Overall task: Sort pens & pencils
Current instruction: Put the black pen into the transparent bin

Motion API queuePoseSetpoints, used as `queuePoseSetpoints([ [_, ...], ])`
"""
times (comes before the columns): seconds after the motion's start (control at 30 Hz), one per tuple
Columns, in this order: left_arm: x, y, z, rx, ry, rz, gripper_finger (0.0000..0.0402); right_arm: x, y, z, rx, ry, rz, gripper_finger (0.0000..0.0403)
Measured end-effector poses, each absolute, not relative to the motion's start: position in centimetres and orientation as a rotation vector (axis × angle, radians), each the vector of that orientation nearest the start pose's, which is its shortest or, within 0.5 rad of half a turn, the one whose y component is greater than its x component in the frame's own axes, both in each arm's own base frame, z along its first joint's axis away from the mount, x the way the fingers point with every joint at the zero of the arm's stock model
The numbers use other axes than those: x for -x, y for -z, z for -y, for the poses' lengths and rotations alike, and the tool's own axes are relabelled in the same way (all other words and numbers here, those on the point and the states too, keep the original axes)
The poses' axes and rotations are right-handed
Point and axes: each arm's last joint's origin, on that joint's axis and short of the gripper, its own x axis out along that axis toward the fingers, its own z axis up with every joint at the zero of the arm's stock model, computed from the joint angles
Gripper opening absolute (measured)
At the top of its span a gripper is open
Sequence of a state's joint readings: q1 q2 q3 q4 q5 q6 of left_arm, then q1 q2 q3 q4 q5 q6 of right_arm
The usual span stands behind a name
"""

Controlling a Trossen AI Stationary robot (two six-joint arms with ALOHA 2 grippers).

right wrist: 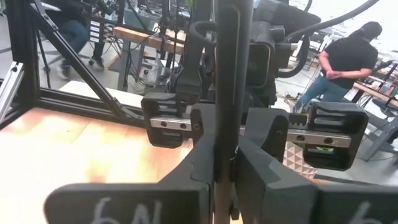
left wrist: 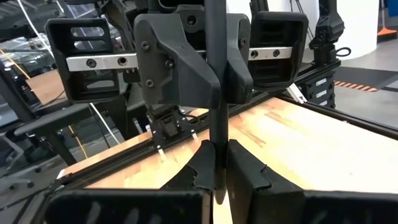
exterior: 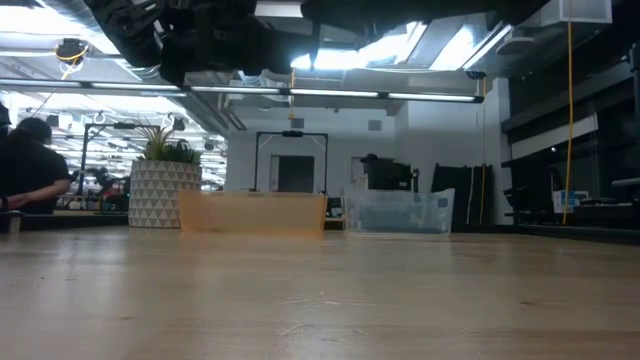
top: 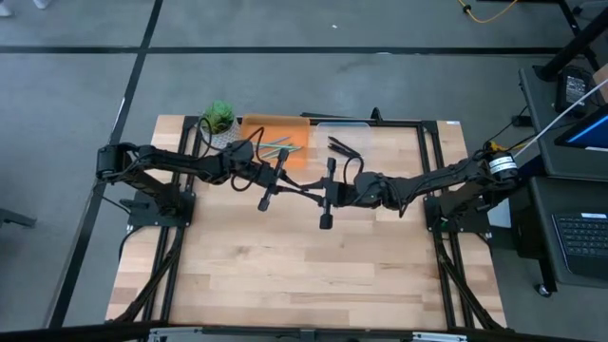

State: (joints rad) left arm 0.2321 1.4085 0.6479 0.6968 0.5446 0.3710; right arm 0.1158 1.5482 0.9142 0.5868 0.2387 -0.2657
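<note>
Two dark arms are reaching toward each other above the middle of the wooden table (top: pixel 285 275), each stretched out nearly flat from its own side. On the left, the left gripper (left wrist: pixel 221 165) is hanging over the boards just in front of the orange tray (top: pixel 285 126), its fingers pinched tight on a thin dark stick (left wrist: pixel 216 93) that is lying roughly level between them. That stick is running straight across into the right gripper (right wrist: pixel 227 163), which is facing the left one head-on and is pressing its own fingers narrowly onto the same stick (so one dark pencil or pen is being gripped from both ends at once, clear of the table).

Several light blue-grey sticks (top: pixel 274 147) are lying in the orange tray, beside the small potted plant (top: pixel 219 118). Farther right, a few black sticks (top: pixel 342 146) are resting in the clear tray (top: pixel 380 126).
</note>
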Motion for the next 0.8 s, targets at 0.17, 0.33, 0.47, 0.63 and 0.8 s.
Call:
queuePoseSetpoints([
  [0.17,-28.43,-23.15,-5.17,-0.34,0.322,-0.011,0.0012,-34.11,-26.44,-3.28,0.256,0.114,-0.083,0.0038],
  [0.33,-28.43,-23.17,-5.16,-0.343,0.322,-0.008,0.0039,-34.1,-26.48,-3.26,0.254,0.115,-0.08,0.0038],
  [0.47,-28.46,-23.11,-5.01,-0.344,0.308,-0.014,0.0069,-34.06,-26.43,-3.24,0.253,0.12,-0.09,0.0038],
  [0.63,-28.46,-22.97,-5.0,-0.336,0.308,-0.029,0.0099,-33.99,-26.5,-3.21,0.254,0.123,-0.091,0.0038],
  [0.8,-28.46,-22.96,-5.0,-0.341,0.304,-0.031,0.011,-33.96,-26.56,-3.21,0.257,0.123,-0.089,0.0038],
])
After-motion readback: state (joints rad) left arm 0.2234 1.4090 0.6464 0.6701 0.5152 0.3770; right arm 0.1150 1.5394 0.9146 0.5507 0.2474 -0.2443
